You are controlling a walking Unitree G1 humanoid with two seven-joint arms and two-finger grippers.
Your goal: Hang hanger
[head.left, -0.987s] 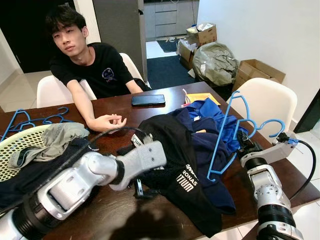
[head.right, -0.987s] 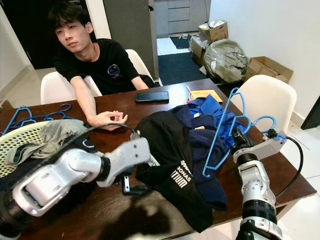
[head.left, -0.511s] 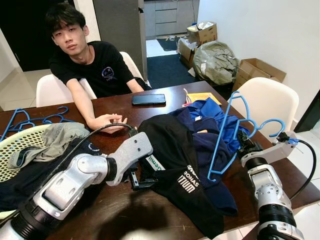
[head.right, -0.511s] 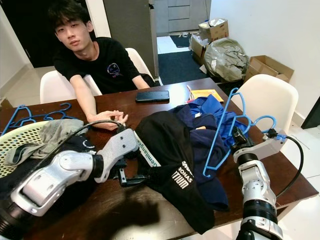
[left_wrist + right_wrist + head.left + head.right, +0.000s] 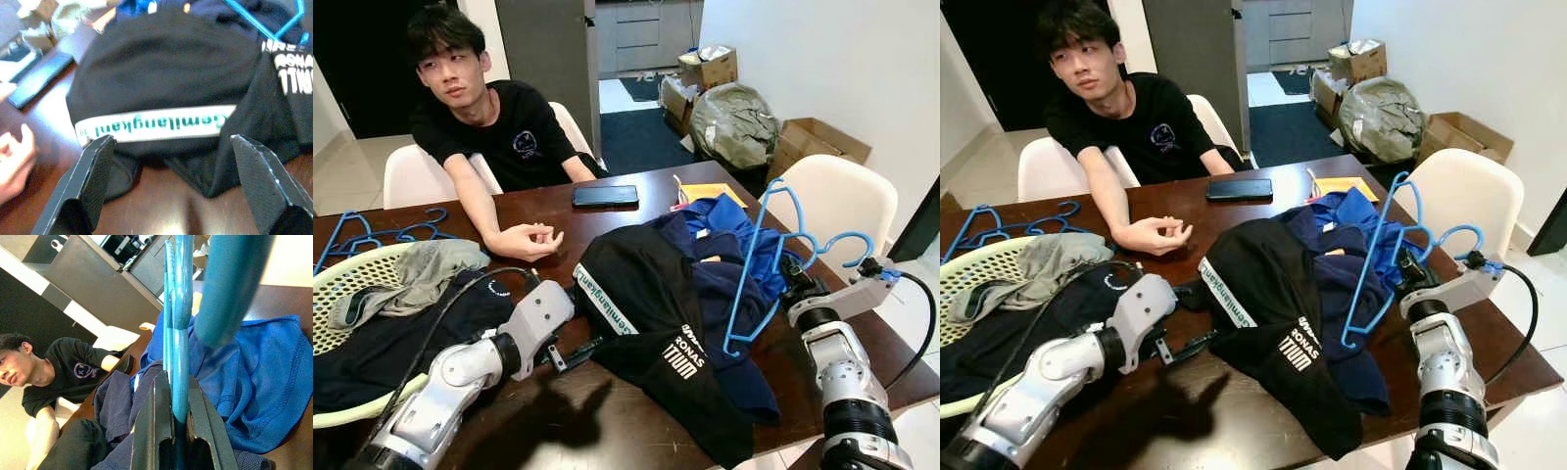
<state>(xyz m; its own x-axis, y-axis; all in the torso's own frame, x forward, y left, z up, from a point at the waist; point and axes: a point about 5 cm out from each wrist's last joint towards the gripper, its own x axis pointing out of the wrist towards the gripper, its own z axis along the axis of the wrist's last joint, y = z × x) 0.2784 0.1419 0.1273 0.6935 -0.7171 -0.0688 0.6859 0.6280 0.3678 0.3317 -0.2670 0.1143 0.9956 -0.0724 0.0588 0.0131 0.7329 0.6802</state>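
The dark wooden table [image 5: 607, 421] carries a heap of clothes, and a person in a black shirt [image 5: 499, 127] sits on its far side with a hand [image 5: 530, 239] resting on the wood, just beyond the left gripper [image 5: 1185, 350]. That gripper sits low over the table with its fingers spread wide and holding nothing; straight ahead of its tips lies the black garment [image 5: 646, 304], the white band with green lettering [image 5: 156, 126] running across between the two fingers. Beyond the black garment are a navy garment [image 5: 724, 294] and a blue shirt [image 5: 729, 220], both close beside the right gripper [image 5: 793, 279]. The right gripper is clamped on the blue hanger [image 5: 759, 264], which stands nearly upright above it with its lower corner over the navy cloth.

The risk, as I judge it: if the left gripper closes on a thick fold instead of the collar edge, the garment will bunch and never open for the hanger. The thin hanger could also twist in the right gripper, or its lower corner could snag the navy cloth and drag it along. The person's hand is near enough to be bumped
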